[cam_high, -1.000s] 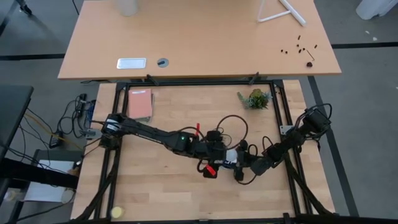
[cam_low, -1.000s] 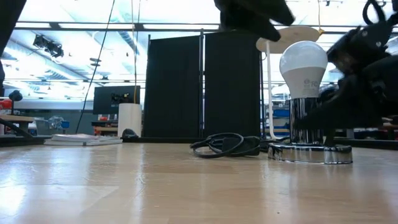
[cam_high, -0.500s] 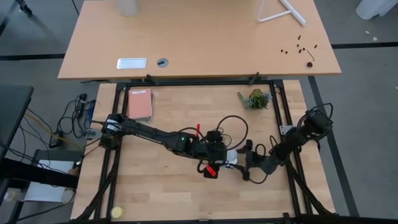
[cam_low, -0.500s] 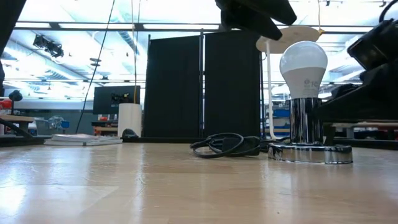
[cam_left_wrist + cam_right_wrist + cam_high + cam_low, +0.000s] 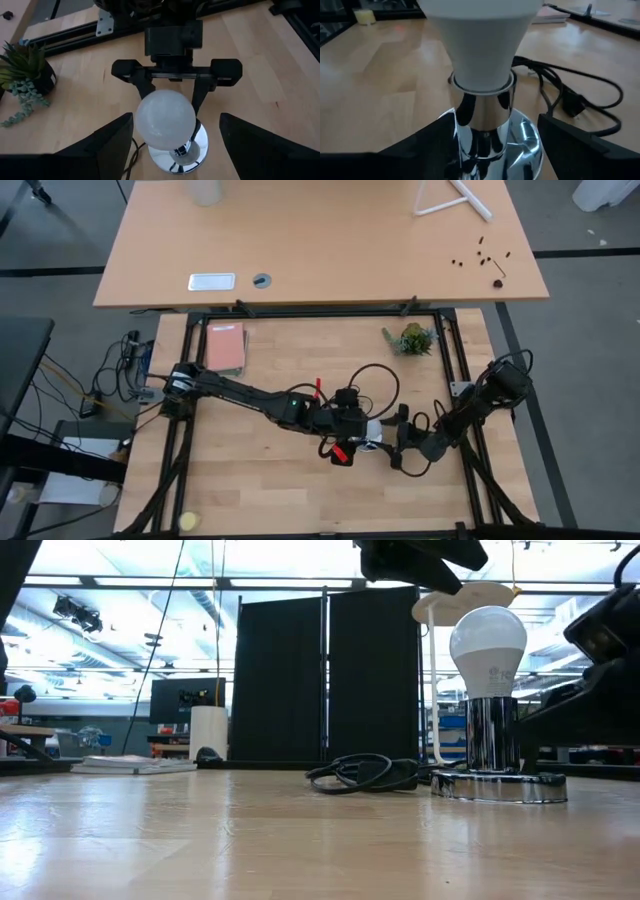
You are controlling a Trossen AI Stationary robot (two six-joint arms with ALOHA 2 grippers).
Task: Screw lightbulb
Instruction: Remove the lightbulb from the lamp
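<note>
- White frosted shell, probably thin glass or plastic: I judge the lightbulb [image 5: 488, 652] light, smooth and easy to crack or let slip, so any hold should be gentle and set on its widest part, with the turn made about its upright axis.
- It stands upright in the chrome socket [image 5: 493, 735], whose round base [image 5: 498, 786] rests on the wooden surface [image 5: 250, 840] at centre right; my wrist views show the bulb's neck [image 5: 481, 75] seated at the socket collar.
- My left gripper [image 5: 175, 137] hangs above the bulb, jaws spread wide to either side of it and clear of it, holding nothing.
- My right gripper [image 5: 495, 145] lies low on the right, level with the socket stem, jaws apart with stem and base between them; I see no contact with the bulb or stem.
- From the left wrist view the right gripper's fingers [image 5: 202, 92] stand just beyond the bulb, one each side.
- Chrome will be slippery, and I judge the base light enough to spin along with the bulb unless it is steadied.
- Hidden: the screw thread sits wholly inside the collar, so I cannot tell how far the bulb is driven home.
- Cut off: the low view shows only dark parts of both arms at its top and right edges, and the overhead view buries bulb and socket under the two grippers.
- Black cord [image 5: 365, 773] lies coiled left of the base; its join to the socket is out of sight.
</note>
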